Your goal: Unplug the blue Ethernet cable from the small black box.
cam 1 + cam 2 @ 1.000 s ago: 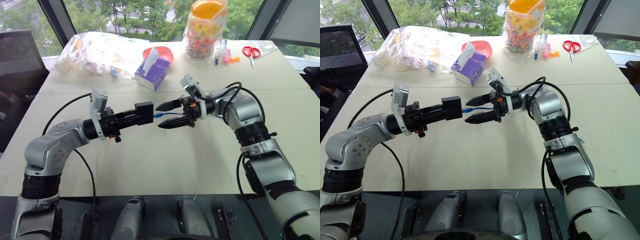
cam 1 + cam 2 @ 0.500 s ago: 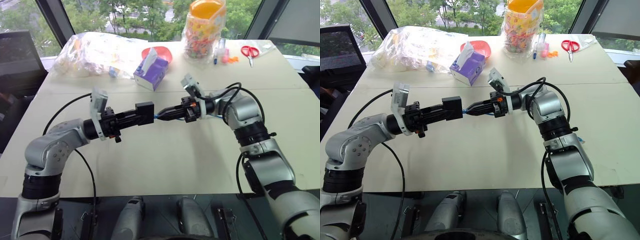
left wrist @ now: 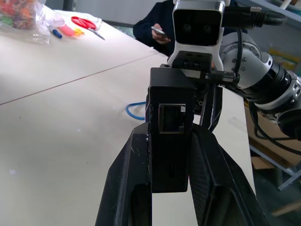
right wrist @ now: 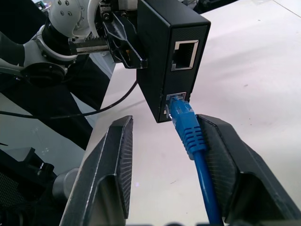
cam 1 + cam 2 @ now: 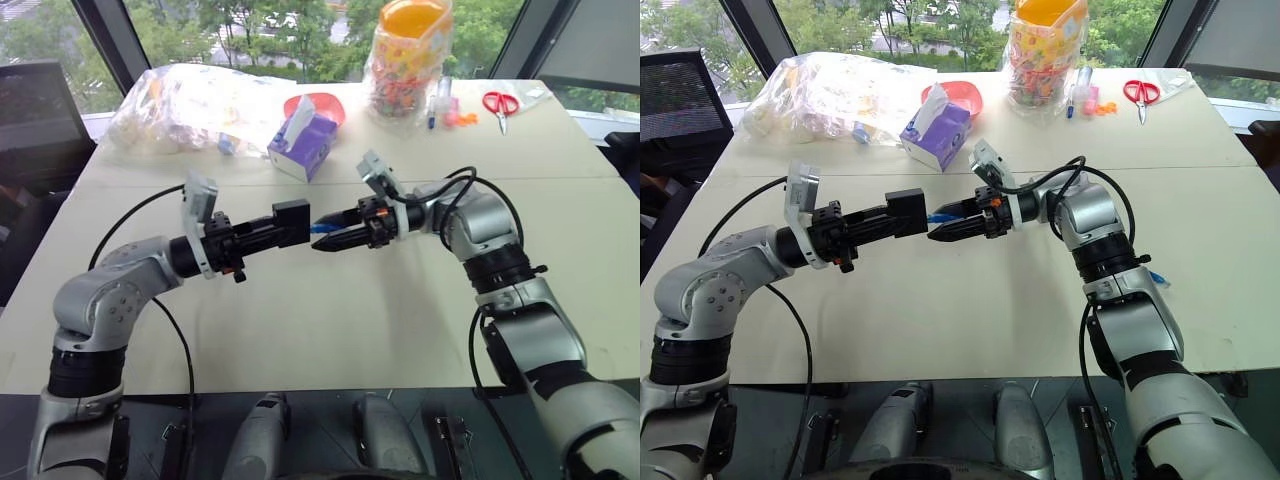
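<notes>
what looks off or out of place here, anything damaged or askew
Nothing looks damaged or spilled. The blue cable is plugged into the lower port of the black box, held above the table by the left gripper; the right gripper straddles the plug, jaws apart.

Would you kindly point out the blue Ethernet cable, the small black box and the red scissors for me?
blue Ethernet cable (image 4: 190, 134): right wrist view, on the ribbed blue boot behind the plug.
small black box (image 4: 157, 56): right wrist view, on its dark side face.
red scissors (image 5: 497, 102): left eye view, on the red handles.
</notes>
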